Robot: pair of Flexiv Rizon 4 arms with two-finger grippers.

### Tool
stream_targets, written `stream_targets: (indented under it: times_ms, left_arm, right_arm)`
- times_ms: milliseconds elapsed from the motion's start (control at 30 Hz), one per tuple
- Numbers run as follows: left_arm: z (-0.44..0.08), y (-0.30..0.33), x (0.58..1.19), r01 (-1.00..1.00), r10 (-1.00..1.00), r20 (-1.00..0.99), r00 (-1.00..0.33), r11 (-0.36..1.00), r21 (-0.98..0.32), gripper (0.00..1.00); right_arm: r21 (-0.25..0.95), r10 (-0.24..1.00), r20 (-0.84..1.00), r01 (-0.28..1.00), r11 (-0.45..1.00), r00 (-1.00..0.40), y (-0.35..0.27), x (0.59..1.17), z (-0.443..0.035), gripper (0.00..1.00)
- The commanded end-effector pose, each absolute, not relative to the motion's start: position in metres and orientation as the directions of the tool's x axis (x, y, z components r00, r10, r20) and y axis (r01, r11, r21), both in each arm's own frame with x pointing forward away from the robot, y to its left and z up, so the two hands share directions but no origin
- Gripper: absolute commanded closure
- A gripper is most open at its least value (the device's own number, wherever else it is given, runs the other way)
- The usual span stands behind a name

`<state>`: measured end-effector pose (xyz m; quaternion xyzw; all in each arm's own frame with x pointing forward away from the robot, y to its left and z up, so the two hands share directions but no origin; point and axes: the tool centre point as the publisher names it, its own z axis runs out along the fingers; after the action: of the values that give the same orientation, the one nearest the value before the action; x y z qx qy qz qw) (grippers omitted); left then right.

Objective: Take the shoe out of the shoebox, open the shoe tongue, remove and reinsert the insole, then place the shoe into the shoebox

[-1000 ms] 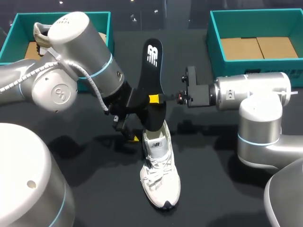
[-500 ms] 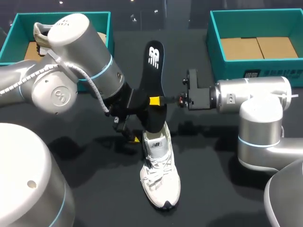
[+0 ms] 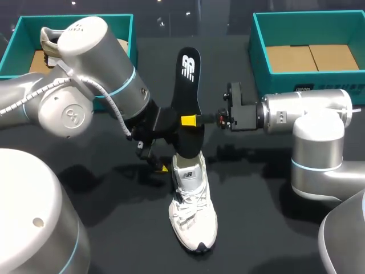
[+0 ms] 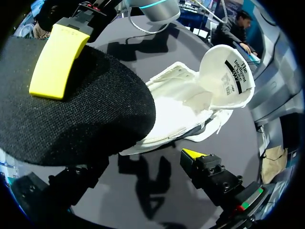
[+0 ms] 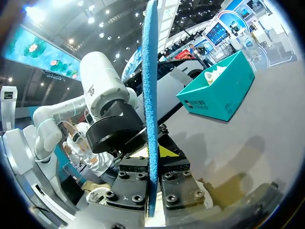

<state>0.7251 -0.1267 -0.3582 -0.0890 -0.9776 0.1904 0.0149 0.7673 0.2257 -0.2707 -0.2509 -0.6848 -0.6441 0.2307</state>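
Insole [image 3: 187, 85] clamped upright in right end effector [image 3: 191, 120], lower end over shoe [image 3: 193, 205] collar | shoe on tabletop [image 3: 256, 228], tongue open | left end effector [image 3: 153, 160] fingers apart beside heel | step: likely reinsertion | next: feed insole toe-ward, steady shoe

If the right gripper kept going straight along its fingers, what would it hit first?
Shut on the insole, the right gripper points at the left arm's wrist just beyond. It would likely meet that first, though the depth between them is unclear.
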Motion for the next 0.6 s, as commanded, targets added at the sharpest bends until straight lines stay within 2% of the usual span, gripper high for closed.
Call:
stream_targets:
  times_ms: [33,600]
  left_arm:
    - [-0.359,-0.127,0.724,0.169,0.179,-0.007,-0.984,0.912,-0.373,0.00]
    - [-0.359,-0.127,0.724,0.169,0.179,-0.007,-0.984,0.912,-0.373,0.00]
  right_arm:
    - [0.767,0.026,0.639,0.639,0.051,-0.769,0.226,0.773,-0.275,1.00]
    - [0.767,-0.014,0.640,0.638,0.064,-0.768,0.227,0.776,-0.286,1.00]
